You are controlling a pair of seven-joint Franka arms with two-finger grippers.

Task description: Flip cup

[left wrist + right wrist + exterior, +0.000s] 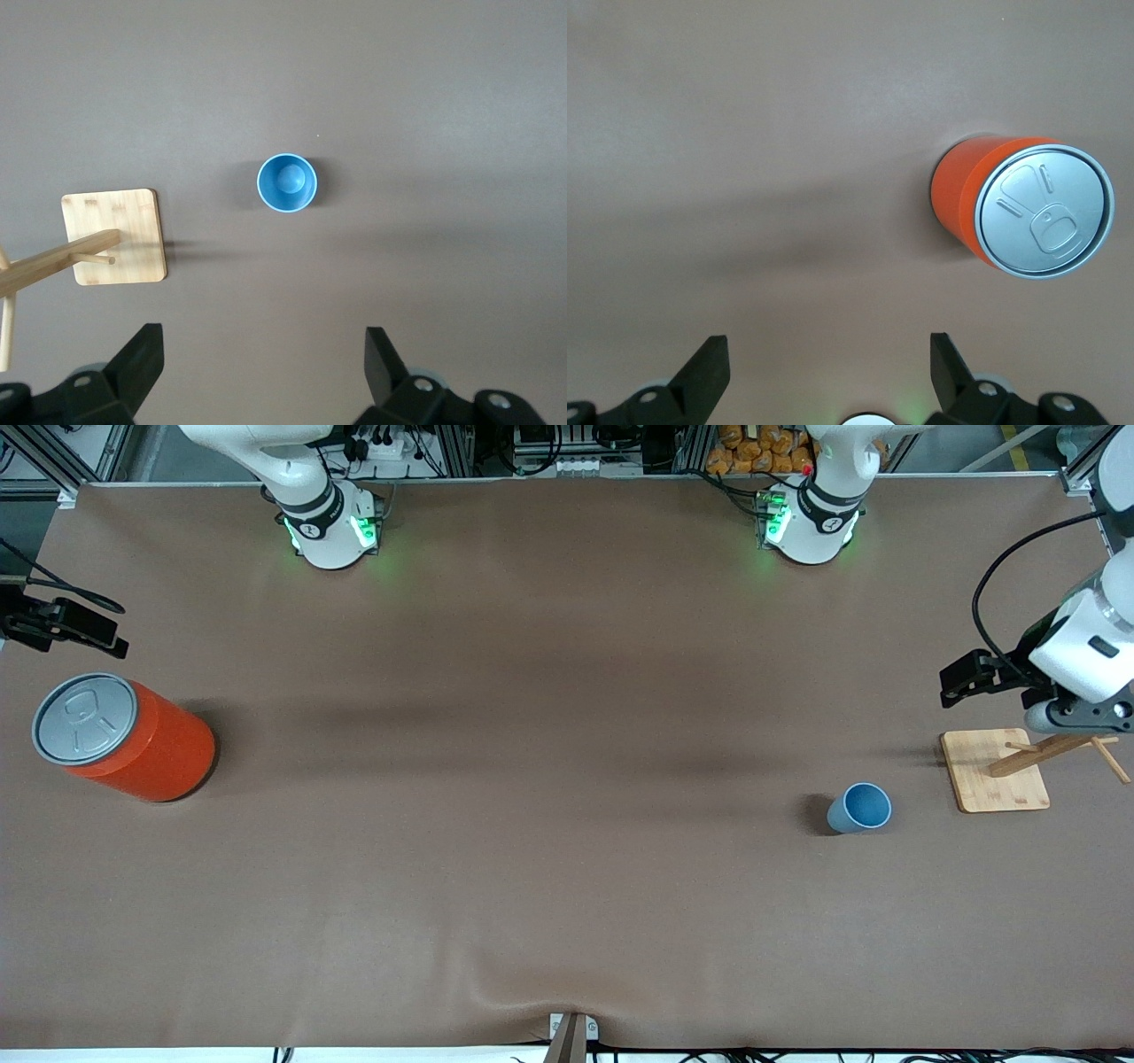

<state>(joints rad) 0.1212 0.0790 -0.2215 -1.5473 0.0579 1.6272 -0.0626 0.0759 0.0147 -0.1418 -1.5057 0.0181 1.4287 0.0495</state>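
The small light-blue cup stands upright on the brown table, rim up, toward the left arm's end. In the left wrist view the cup shows its inside from above. My left gripper hangs high over the table top beside the wooden stand, apart from the cup. Its fingers are wide open and empty in the left wrist view. My right gripper hangs over the right arm's end of the table, open and empty.
A wooden peg stand on a square bamboo base stands beside the cup, at the left arm's end. A large orange can with a grey lid stands at the right arm's end.
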